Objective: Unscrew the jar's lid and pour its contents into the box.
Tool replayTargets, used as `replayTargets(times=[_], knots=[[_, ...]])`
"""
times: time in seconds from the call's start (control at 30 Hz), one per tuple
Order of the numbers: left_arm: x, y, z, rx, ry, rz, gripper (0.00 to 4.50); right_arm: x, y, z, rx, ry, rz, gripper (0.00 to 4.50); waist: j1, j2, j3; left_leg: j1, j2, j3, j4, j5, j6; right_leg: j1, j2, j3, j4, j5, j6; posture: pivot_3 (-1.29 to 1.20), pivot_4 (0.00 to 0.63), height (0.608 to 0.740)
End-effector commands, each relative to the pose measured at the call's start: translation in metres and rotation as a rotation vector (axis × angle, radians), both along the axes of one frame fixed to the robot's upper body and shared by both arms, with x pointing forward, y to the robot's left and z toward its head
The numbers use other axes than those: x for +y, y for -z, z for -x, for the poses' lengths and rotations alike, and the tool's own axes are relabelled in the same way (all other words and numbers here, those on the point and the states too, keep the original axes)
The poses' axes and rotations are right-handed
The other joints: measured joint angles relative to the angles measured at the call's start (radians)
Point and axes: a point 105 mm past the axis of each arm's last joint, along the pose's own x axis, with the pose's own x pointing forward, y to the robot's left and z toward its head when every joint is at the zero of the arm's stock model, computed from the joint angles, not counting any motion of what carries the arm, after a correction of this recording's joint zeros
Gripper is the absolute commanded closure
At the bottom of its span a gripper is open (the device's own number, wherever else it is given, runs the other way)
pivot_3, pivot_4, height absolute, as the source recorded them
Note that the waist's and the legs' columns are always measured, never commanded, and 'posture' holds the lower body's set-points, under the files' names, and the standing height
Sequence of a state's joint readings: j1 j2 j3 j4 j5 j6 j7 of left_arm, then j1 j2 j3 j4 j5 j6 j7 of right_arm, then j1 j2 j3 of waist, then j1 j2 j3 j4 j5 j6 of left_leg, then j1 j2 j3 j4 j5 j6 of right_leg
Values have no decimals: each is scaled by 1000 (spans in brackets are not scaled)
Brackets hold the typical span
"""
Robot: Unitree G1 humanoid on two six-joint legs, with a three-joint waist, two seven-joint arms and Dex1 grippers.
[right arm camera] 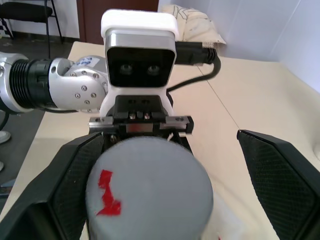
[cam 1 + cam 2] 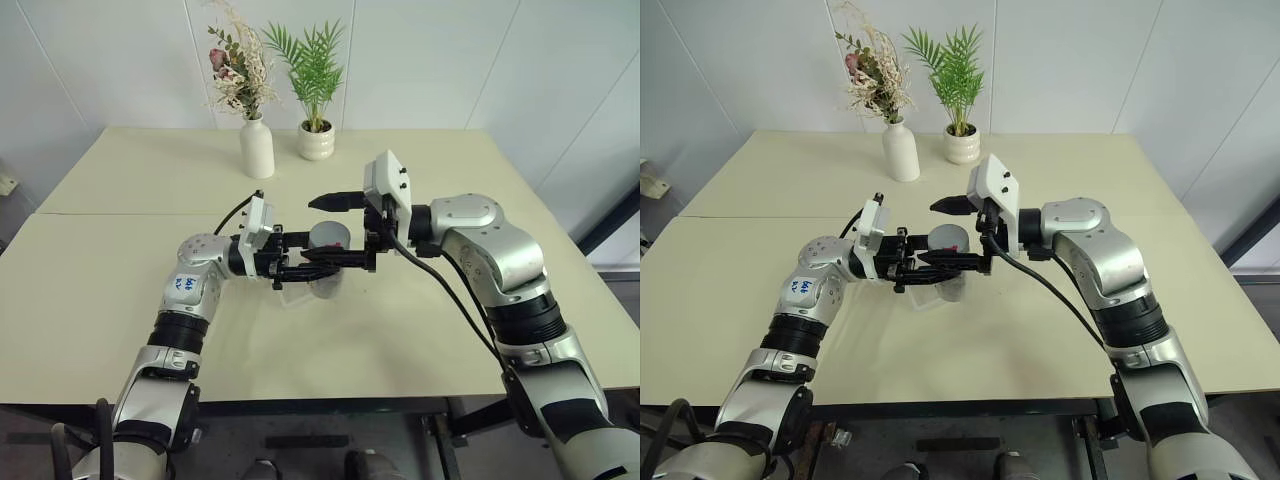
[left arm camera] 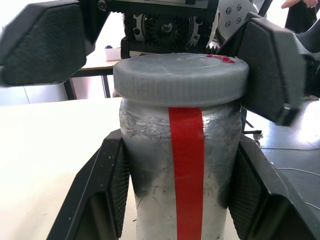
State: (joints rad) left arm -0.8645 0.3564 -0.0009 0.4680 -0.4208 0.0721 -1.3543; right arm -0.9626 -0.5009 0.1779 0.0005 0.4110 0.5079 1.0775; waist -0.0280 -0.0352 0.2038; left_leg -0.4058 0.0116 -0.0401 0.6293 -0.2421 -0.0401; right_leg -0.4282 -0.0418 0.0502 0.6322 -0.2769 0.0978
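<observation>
The left gripper [image 2: 318, 262] holds the jar [image 3: 182, 165] by its body, above the surface [image 2: 120, 300] near the middle. The lid [image 3: 181, 77] is on. The right gripper [image 2: 352, 228] stands wide around the lid, one finger close, the other well clear. Closing off-centre could shove the jar askew in the left grip; a weak pinch would slip when twisting. The clear box [image 2: 305, 293] lies just beneath; vase [image 2: 257, 146] and pot [image 2: 316, 140] stand far back.
</observation>
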Motion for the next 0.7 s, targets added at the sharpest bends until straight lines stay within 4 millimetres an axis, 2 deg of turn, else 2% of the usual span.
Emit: replayTargets(times=[0.03, 0.3, 0.7], knots=[[3, -14, 4, -60, 13, 19, 2289, -22, -14, -3, -45, 80, -28, 31, 0, 0, 0, 0, 0, 0, 0, 0, 0, 0, 0, 0, 0, 0, 0, 0, 150, 740], [2, -13, 1, -58, 6, 20, 2289, -32, -15, 9, -37, 78, -15, 31, -1, 0, 0, 0, 0, 0, 0, 0, 0, 0, 0, 0, 0, 0, 0, 0, 150, 740], [-8, -10, 1, -48, 44, 35, 2289, -4, -21, 23, -5, -35, -101, 31, 0, 0, 0, 0, 0, 0, 1, 0, 0, 0, 0, 0, 1, 0, 0, 0, 150, 740]])
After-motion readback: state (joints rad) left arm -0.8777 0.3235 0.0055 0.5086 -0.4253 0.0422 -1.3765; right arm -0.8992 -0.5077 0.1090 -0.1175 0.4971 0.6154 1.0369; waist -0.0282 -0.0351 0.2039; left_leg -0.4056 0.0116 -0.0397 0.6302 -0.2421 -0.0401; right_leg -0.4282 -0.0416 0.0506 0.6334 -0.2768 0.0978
